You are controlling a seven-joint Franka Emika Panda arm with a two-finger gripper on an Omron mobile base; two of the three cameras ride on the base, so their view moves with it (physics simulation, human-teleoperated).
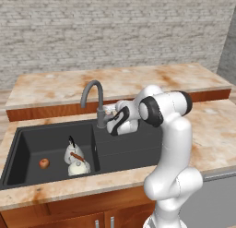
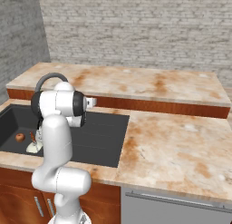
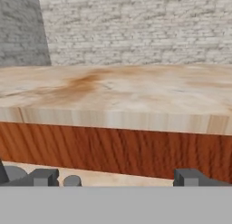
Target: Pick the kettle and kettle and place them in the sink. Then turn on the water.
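Now both kettles (image 1: pixel 75 160) beside an apple (image 1: pixel 44 163) in the sink's (image 1: pixel 129 153) basin, jaws wide apart, empty, by the tap (image 1: pixel 93 100).

A marbled orange-and-cream counter (image 1: pixel 209 130) runs across the scene, with wooden cabinet fronts (image 1: pixel 69 213) beneath its front edge. Set into it on the left is the sink (image 1: pixel 124 153) — matte black, one basin and a flat drainboard to its right, with a grey gooseneck tap (image 1: pixel 94 100) rising from the rim at the back. In the basin sit two kettles close together, the kettle with the black handle (image 1: pixel 72 151) behind the kettle with the reddish-brown handle (image 1: pixel 78 166), and a small red apple (image 1: pixel 44 163) lies apart from them to the left. Behind the counter stands a raised ledge (image 1: pixel 115 84) of the same stone — its front face reddish wood (image 3: pixel 113 148).
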